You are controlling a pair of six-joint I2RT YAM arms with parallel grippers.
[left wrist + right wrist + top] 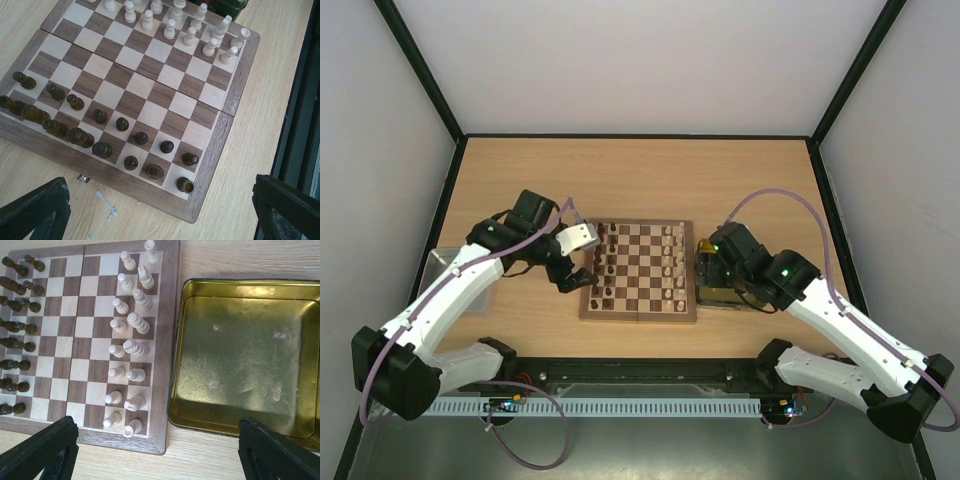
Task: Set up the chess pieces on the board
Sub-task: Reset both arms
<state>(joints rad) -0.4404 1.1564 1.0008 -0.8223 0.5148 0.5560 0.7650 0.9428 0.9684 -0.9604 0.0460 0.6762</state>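
Hovering beside the board, both grippers empty.
The board lies between the two arms, with dark pieces in two rows along its left side and pale pieces in two rows along its right. The left gripper hangs just off the board's left edge. The right gripper hangs off its right edge, by a bare gold tin just beside the board. Each has its fingers spread wide with nothing between them. The dark back-row pieces stand evenly spaced, each on its own square. No brand, label or writing is readable.
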